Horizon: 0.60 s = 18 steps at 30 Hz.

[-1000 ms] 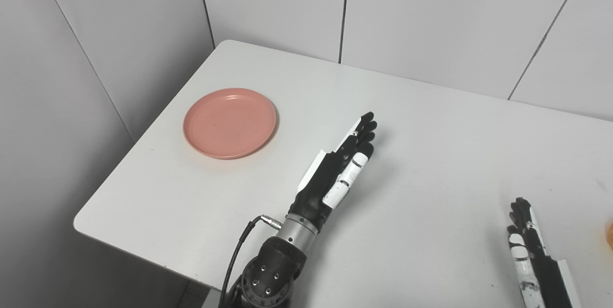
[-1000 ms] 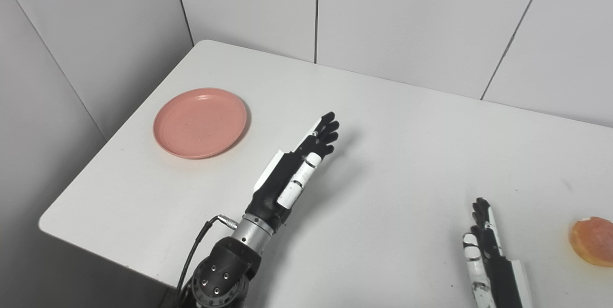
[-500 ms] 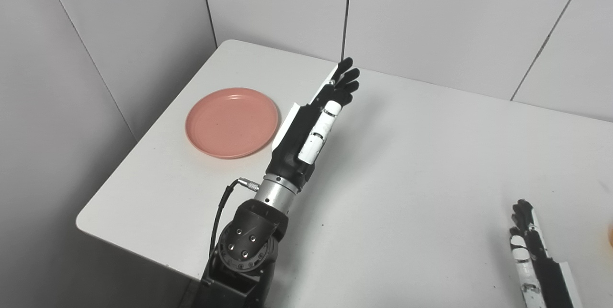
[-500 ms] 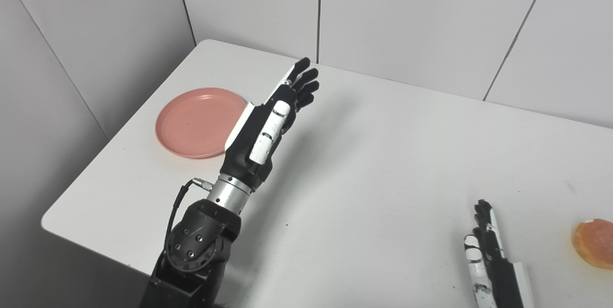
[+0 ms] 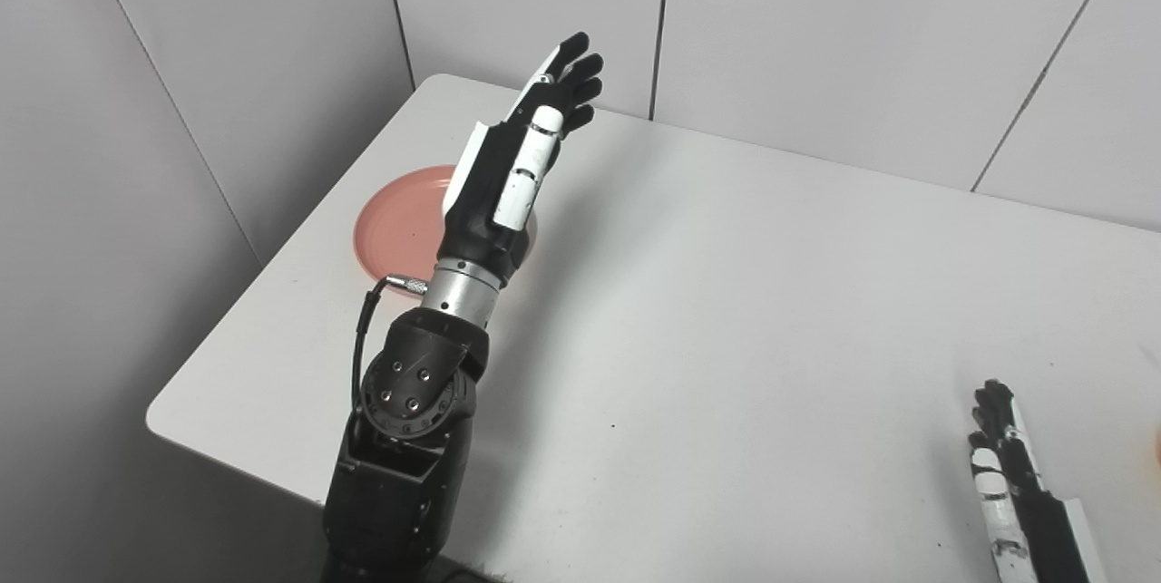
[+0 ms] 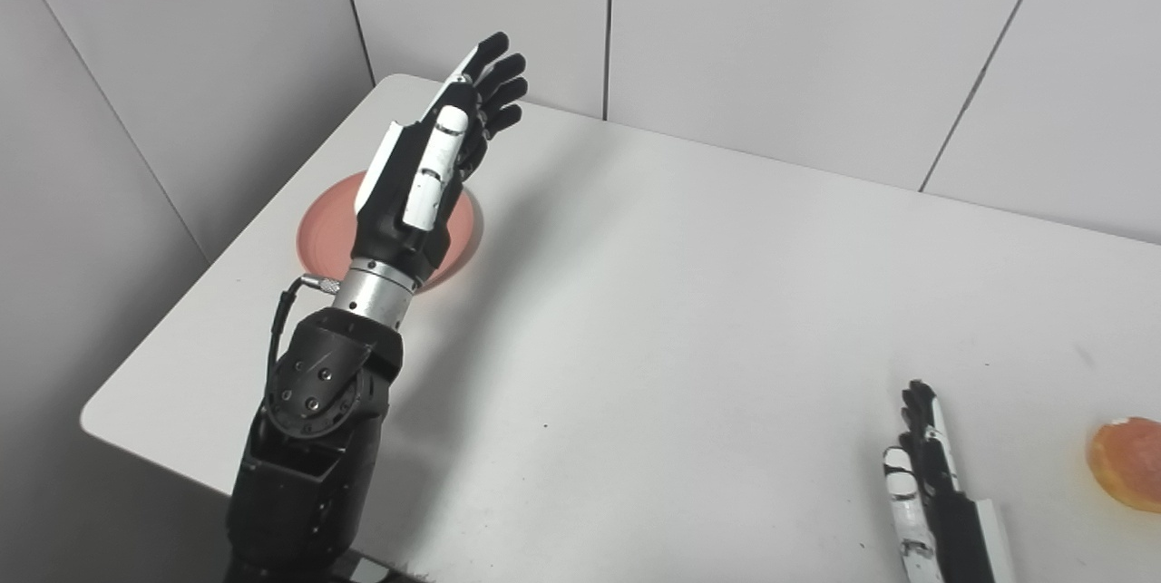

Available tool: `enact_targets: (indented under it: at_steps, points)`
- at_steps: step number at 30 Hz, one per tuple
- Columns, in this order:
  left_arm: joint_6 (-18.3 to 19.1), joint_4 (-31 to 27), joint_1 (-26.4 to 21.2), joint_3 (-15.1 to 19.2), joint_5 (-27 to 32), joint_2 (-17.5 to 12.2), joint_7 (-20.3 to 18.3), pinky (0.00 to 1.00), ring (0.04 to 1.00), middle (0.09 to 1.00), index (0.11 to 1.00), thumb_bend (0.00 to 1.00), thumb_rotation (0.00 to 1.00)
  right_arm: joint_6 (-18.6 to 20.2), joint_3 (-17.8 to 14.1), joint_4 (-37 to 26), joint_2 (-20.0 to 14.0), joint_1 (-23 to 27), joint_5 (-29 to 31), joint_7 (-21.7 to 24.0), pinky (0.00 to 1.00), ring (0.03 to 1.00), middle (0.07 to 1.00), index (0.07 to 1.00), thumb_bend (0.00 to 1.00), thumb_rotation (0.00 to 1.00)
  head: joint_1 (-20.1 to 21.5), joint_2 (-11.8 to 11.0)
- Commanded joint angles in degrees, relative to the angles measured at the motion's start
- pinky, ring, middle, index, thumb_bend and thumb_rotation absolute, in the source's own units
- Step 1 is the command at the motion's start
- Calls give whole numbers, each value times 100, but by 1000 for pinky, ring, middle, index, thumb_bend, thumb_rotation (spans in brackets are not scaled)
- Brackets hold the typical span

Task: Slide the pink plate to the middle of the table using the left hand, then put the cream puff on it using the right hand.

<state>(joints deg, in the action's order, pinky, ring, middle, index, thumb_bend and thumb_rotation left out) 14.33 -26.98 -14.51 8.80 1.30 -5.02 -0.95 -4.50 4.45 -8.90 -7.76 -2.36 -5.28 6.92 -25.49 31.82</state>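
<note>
At the near edge, toward 5 o'clock, the right hand was held on edge just above the white table with fingers straight, together and empty, its wrist cut off by the frame; the cream puff sat just to its 3 o'clock, clipped by the right border. Farther off, at 10 o'clock, the left hand was raised with fingers extended, holding nothing. It hid much of the pink plate behind it, and contact could not be determined.

White table: pink plate far-left, cream puff right edge.
</note>
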Motion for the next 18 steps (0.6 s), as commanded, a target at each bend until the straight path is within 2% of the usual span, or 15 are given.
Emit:
enact_targets:
  at_steps: [1, 5, 11, 18]
  points:
    - [10, -38, -279, 171, 212, -110, 80, 910, 913, 920, 904, 469, 1000, 41, -15, -81, -2, -26, 12, -12, 1000, 1000, 1000, 1000, 0, 1000, -9, -1]
    - [131, 33, -454, 413, 335, -314, 149, 917, 917, 915, 902, 469, 1000, 107, -3, -129, 2, -38, -5, -3, 1000, 1000, 1000, 1000, 0, 1000, -21, 1]
    - [87, 268, -613, 739, 540, -635, 188, 905, 910, 902, 905, 425, 1000, 119, -5, -110, -13, -24, 70, 40, 1000, 1000, 1000, 1000, 0, 1000, -43, -11]
    - [58, 656, -706, 1151, 973, -739, 313, 923, 920, 917, 903, 433, 1000, 108, -9, -82, -21, -19, 29, 12, 1000, 1000, 1000, 1000, 0, 1000, -55, -37]
